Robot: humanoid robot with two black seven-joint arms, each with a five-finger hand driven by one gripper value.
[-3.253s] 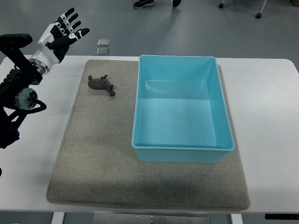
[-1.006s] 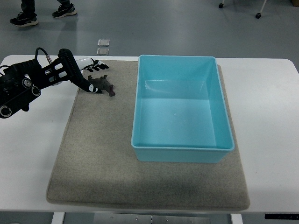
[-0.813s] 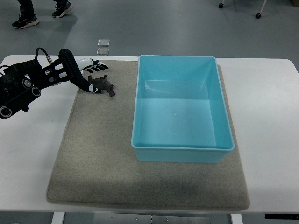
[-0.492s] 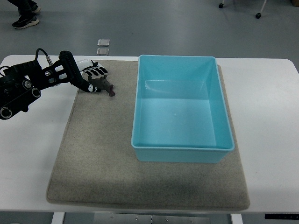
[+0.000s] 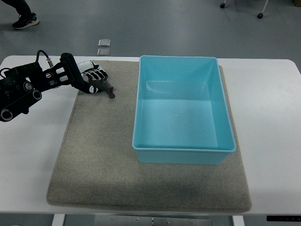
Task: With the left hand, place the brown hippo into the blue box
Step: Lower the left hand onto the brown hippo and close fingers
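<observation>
The brown hippo (image 5: 104,87) lies on the grey mat (image 5: 103,155) at its far left, just left of the blue box (image 5: 183,110). My left hand (image 5: 94,78) comes in from the left edge and sits on the hippo, its black and white fingers curled around the toy's rear half. The hippo's head end sticks out to the right of the fingers. It still rests on the mat. The blue box holds nothing and stands open on the right part of the mat. My right arm does not show.
The mat lies on a white table (image 5: 273,117). Two small clear squares (image 5: 104,46) lie on the floor beyond the table's far edge. A person's shoe (image 5: 22,20) shows at the top left.
My left hand's fingers, spread over the hippo a second ago, have curled down around it. The hippo has shifted slightly. The person's feet have moved left.
</observation>
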